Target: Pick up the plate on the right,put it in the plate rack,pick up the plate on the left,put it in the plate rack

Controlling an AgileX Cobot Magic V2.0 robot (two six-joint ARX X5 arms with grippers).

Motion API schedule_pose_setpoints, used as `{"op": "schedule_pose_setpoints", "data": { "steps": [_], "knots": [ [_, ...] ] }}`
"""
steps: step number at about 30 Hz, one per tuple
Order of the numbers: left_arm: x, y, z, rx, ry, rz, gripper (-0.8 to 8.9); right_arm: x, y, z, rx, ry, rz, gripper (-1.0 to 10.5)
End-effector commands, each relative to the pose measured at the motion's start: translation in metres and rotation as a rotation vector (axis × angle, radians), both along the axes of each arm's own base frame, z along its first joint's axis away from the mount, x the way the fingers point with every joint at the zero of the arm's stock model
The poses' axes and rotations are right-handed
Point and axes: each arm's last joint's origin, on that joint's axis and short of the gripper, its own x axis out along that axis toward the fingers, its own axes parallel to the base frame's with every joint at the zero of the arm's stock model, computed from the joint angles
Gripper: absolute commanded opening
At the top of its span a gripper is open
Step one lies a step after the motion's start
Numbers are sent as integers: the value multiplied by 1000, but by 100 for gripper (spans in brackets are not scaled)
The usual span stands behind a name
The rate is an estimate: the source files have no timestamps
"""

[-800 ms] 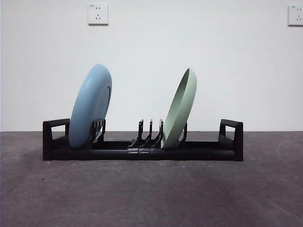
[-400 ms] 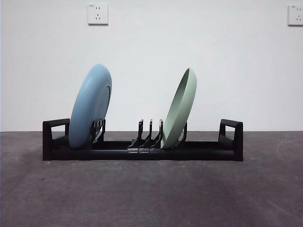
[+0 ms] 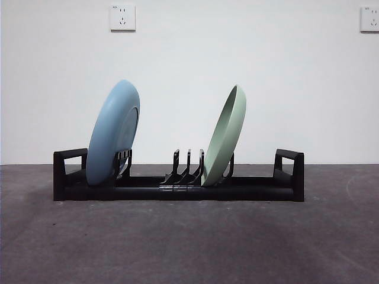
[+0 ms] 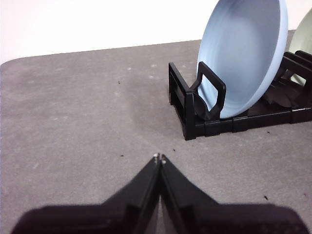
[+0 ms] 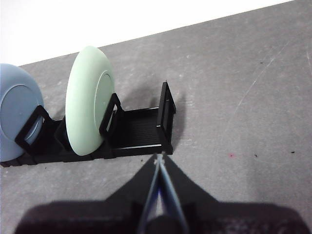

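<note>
We see both plates standing in the plate rack (image 3: 177, 188); our left pincer (image 4: 159, 158) and right pincer (image 5: 159, 156) wait nearby, shut and empty. We think nothing is left to do.

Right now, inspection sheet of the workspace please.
Surface: dark grey table, small specks.
Job's things: black plate rack holds the blue plate near one end and the green plate near the middle, both leaning; three middle prongs free.
Clutter: nothing seen.
Grippers: left gripper shut, empty, off the rack's blue-plate end; right gripper shut, empty, near the other end.
Cables: nothing seen.
Surroundings: white wall, two wall sockets.
</note>
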Motion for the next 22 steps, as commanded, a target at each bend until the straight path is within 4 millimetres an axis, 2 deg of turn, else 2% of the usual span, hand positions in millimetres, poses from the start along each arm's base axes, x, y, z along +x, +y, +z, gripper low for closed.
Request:
{"op": "schedule_pose_setpoints", "data": {
  "steps": [1,8,15,18,22],
  "knots": [
    [1,0,-4,-5,9,6,-3,0,0,-1,5,-2,-3,1],
    [1,0,-4,-5,9,6,-3,0,0,-1,2,-2,-3,1],
    [1,0,-4,-5,9,6,-3,-12,-3,-2,-229,-99,86,1],
    [1,0,-4,-5,9,6,-3,-15,-6,-13,-243,-149,65,1],
    [1,0,-4,-5,9,6,-3,-15,-11,-41,-227,-225,-6,1]
  ]
}}
